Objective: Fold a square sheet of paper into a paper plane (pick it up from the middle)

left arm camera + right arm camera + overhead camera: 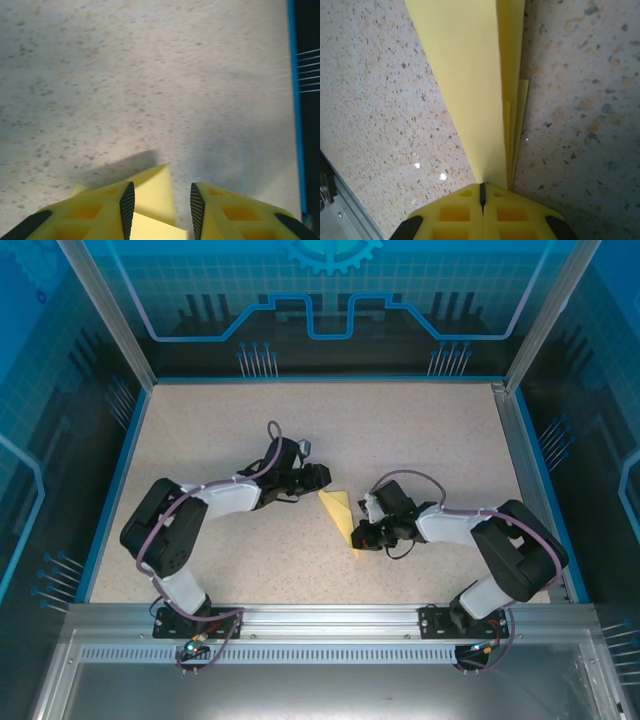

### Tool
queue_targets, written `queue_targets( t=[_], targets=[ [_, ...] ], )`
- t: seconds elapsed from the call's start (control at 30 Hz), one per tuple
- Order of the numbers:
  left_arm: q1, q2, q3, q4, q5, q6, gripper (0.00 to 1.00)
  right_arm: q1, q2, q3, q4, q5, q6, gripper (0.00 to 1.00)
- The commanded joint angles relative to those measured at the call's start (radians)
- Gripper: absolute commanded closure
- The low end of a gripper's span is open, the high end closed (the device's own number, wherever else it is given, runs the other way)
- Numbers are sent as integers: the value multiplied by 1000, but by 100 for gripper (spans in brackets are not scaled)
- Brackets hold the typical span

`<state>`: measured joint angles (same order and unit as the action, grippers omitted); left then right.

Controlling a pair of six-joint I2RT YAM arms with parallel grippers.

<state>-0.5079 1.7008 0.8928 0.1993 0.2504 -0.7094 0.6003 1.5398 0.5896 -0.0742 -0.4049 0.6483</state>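
Observation:
The square sheet of paper (339, 513) is pale yellow and folded into a narrow, multi-layered wedge at the middle of the table. My right gripper (358, 532) is shut on its near tip; in the right wrist view the layers of the paper (470, 90) fan away from the closed jaws of that gripper (481, 186). My left gripper (322, 478) sits at the paper's far end. Its jaws (161, 186) stand apart, with a pointed corner of the paper (152, 192) lying between them against the left finger (127, 200), clear of the right finger (197, 202).
The speckled beige table (420, 440) is ringed by a blue rim (330, 379) and dark walls with blue patterns. An aluminium rail (320, 617) runs along the near edge, where both arm bases are bolted. The blue rim (296, 100) also shows at the right of the left wrist view.

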Motion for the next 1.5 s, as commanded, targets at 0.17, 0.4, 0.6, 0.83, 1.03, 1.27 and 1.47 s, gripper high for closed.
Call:
queue_targets(
  t=[0.17, 0.4, 0.6, 0.83, 1.03, 1.27, 1.47],
  targets=[
    [-84, 62, 7, 2, 93, 86, 66, -13, 40, 49, -77, -8, -19, 97],
    [-82, 158, 35, -27, 57, 74, 67, -13, 23, 71, -47, -43, 12, 95],
    [-81, 211, 64, -82, 27, 67, 68, -8, -9, 122, 3, -70, 59, 92],
    [-81, 217, 68, -96, 33, 70, 68, 1, 112, 206, 47, -64, 107, 91],
    [-80, 218, 76, -105, 34, 67, 68, 6, 198, 222, 52, -30, 123, 91],
    [-69, 230, 78, -131, 16, 54, 69, 8, 176, 99, 102, -57, 129, 88],
    [-41, 246, 60, -120, 18, 27, 69, 22, 61, -16, 83, -52, 133, 85]
  ],
)
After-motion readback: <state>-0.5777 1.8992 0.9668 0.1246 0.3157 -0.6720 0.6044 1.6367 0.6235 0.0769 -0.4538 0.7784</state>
